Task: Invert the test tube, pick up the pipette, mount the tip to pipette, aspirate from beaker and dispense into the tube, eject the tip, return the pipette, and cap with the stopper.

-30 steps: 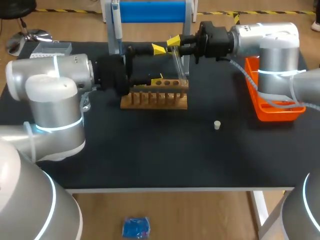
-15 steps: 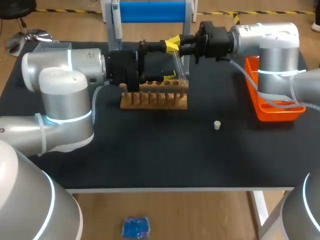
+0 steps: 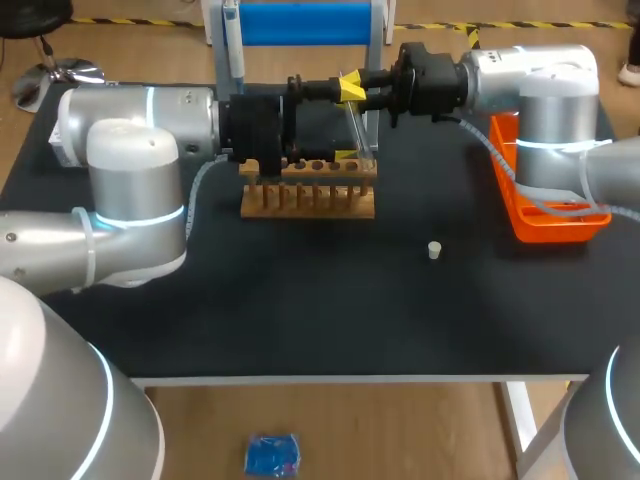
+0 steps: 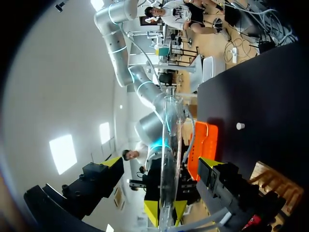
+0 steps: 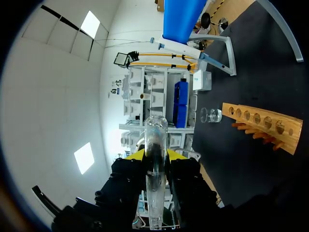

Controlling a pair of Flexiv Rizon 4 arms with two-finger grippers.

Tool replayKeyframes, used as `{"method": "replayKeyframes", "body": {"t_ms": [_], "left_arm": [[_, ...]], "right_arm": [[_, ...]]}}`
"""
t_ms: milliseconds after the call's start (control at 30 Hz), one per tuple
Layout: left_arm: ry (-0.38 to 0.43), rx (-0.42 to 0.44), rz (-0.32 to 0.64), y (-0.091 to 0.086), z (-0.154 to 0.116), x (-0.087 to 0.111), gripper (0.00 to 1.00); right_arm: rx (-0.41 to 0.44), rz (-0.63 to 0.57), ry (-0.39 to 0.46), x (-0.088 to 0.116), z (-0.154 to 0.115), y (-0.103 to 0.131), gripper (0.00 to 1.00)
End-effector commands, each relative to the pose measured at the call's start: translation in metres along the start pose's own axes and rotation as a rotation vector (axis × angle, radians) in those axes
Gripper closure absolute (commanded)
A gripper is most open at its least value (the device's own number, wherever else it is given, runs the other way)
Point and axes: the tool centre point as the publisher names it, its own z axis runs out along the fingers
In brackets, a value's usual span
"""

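Note:
A clear glass test tube [image 3: 358, 125] slants over the wooden rack [image 3: 308, 190], and my right gripper [image 3: 352, 90] is shut on its upper part. In the right wrist view the tube [image 5: 155, 133] stands between the yellow tips of that gripper [image 5: 155, 154]. My left gripper [image 3: 335, 120] is open, with one finger on each side of the tube. In the left wrist view the tube [image 4: 169, 135] runs through the open left gripper [image 4: 161, 162] without touching a finger, and the right gripper [image 4: 165, 210] grips it farther along. The pipette [image 3: 232, 50] hangs on its stand. A small stopper [image 3: 434, 250] lies on the mat.
An orange tray [image 3: 545, 215] sits at the right under my right arm. The blue-panelled stand [image 3: 305, 22] rises behind the rack. A small glass beaker [image 5: 211, 115] stands beyond the rack [image 5: 260, 121] in the right wrist view. Bare black mat fills the front of the table.
My left arm has swung right and up toward the tube, bringing its open fingers to either side of it. The right arm and the tube have stayed put.

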Motion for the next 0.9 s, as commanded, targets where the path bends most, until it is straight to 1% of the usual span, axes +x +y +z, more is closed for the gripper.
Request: {"method": "replayKeyframes", "body": {"t_ms": [33, 100, 133, 200, 267, 367, 667, 733, 767, 833, 900], "left_arm": [[0.006, 0.008, -0.002, 0.001, 0.002, 0.001, 0.38], [0.013, 0.013, -0.004, 0.000, 0.004, 0.001, 0.57], [0.019, 0.012, -0.006, -0.001, 0.004, 0.002, 0.62], [0.021, 0.015, -0.004, -0.001, 0.006, 0.002, 0.63], [0.026, 0.016, -0.003, -0.002, 0.007, 0.002, 0.59], [0.030, 0.021, 0.001, -0.003, 0.009, 0.001, 0.57], [0.038, 0.052, 0.011, -0.005, 0.013, -0.002, 0.64], [0.041, 0.054, 0.009, -0.006, 0.013, -0.002, 0.64], [0.042, 0.053, 0.007, -0.006, 0.013, -0.001, 0.66], [0.048, 0.045, 0.000, -0.007, 0.011, 0.000, 0.74], [0.047, 0.040, -0.002, -0.008, 0.010, 0.002, 0.79]], "right_arm": [[0.000, 0.000, -0.004, 0.001, 0.000, 0.000, 1.00], [0.000, 0.000, -0.004, 0.001, 0.000, 0.000, 1.00], [0.000, 0.000, -0.004, 0.001, 0.000, 0.000, 1.00], [0.000, 0.000, -0.004, 0.001, 0.000, 0.000, 1.00], [0.000, 0.000, -0.004, 0.001, 0.000, 0.000, 1.00], [0.000, 0.000, -0.004, 0.001, 0.000, 0.000, 1.00], [0.000, 0.000, -0.004, 0.001, 0.000, 0.000, 1.00], [0.000, 0.000, -0.004, 0.001, 0.000, 0.000, 1.00], [0.000, 0.000, -0.004, 0.001, 0.000, 0.000, 1.00], [0.000, 0.000, -0.004, 0.001, 0.000, 0.000, 1.00], [0.000, 0.000, -0.004, 0.001, 0.000, 0.000, 1.00]]}}
